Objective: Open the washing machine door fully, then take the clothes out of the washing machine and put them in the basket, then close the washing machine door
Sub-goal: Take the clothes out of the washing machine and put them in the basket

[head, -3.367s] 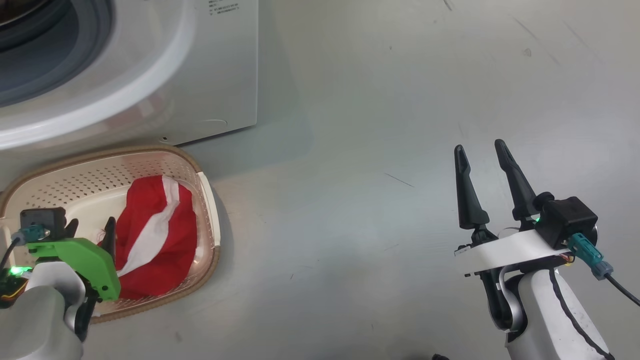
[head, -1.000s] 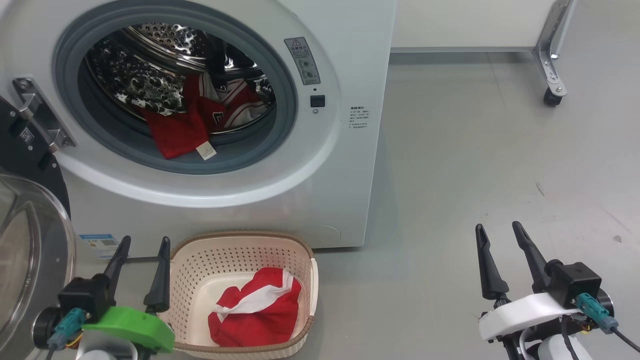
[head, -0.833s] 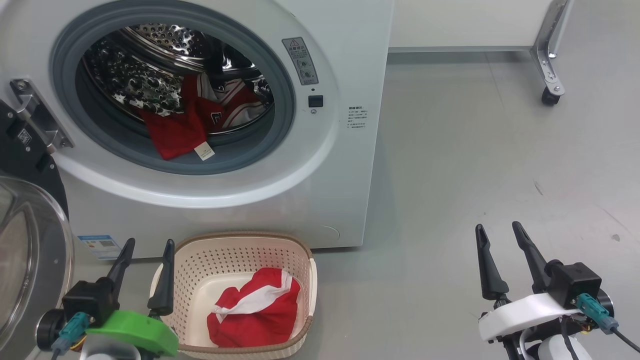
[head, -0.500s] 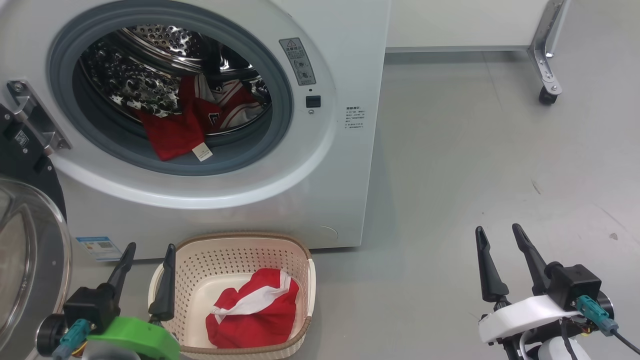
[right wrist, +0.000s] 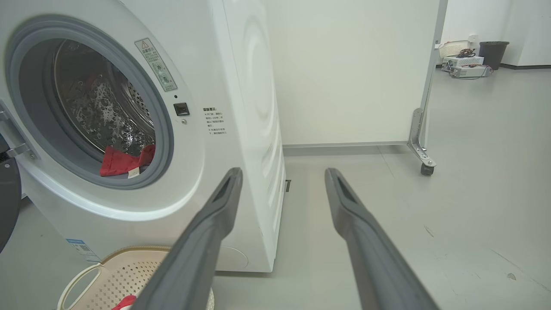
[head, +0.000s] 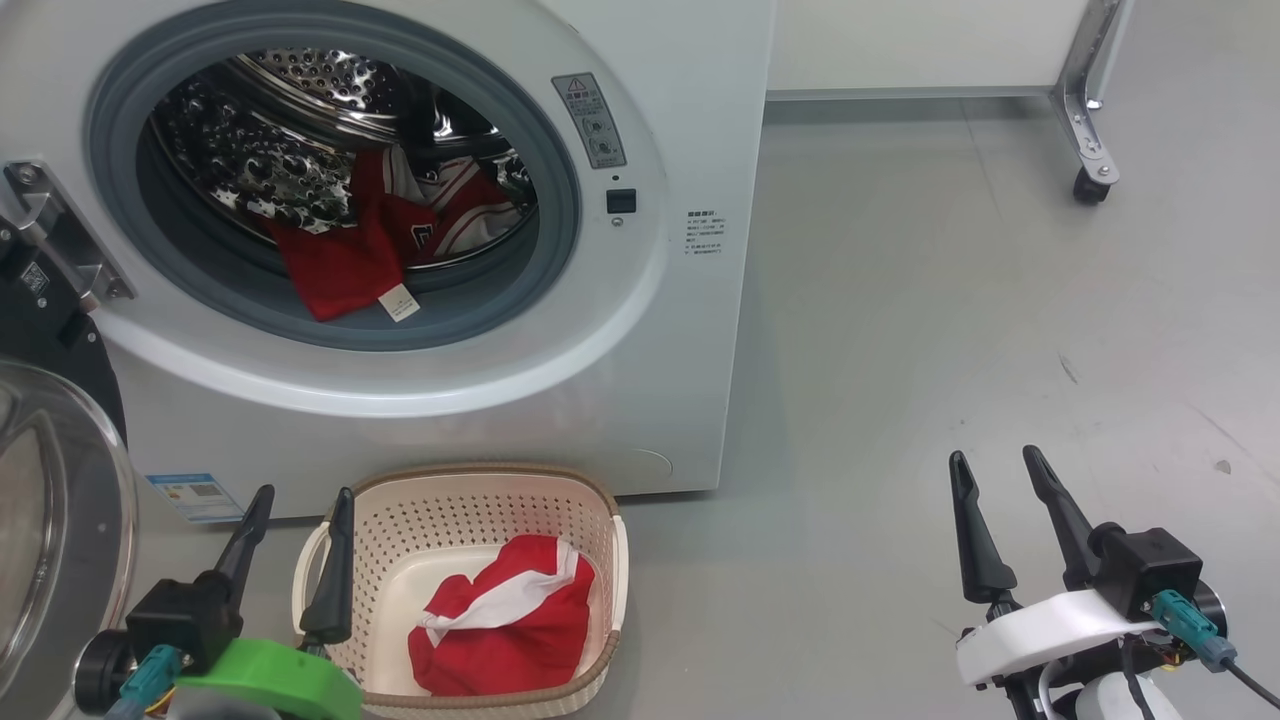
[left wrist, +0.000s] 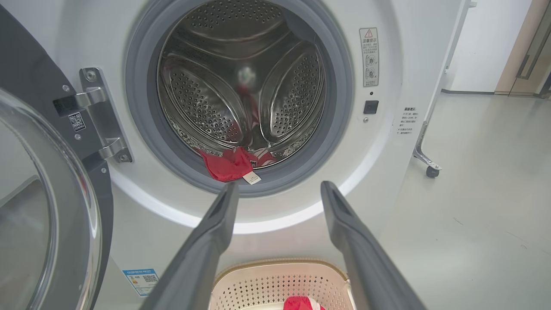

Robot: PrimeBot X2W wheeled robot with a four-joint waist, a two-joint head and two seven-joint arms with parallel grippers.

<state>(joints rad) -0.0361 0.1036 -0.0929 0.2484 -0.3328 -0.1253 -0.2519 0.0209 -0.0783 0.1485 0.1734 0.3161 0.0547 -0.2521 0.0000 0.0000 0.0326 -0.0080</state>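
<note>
- Pale grey floor [head: 900, 350] stretches wide to the right of the washing machine [head: 690, 330]; a castor leg [head: 1085, 150] stands far right.
- The washing machine door [head: 50, 520] hangs open at the left.
- Clothes [head: 345, 265] drape over the drum lip; another red piece [head: 510, 625] lies in the basket [head: 480, 478] on the floor before the machine.
- Left claw [head: 305, 492] is at the basket's left edge and right claw [head: 994, 456] is over the floor at near right, both released and empty.

A smooth pale grey floor [head: 950, 330] runs across the room, evenly lit and marked with a few dark scuffs [head: 1066, 368]. A white partition panel [right wrist: 353, 73] stands on it, carried by a metal bracket leg with a small black castor [head: 1087, 187]. Beyond the panel, by a white wall, sit a dark bin [right wrist: 493, 52] and a low white box with tangled cables [right wrist: 467, 69]. The left wrist view catches a light wooden door [left wrist: 523, 51].
</note>
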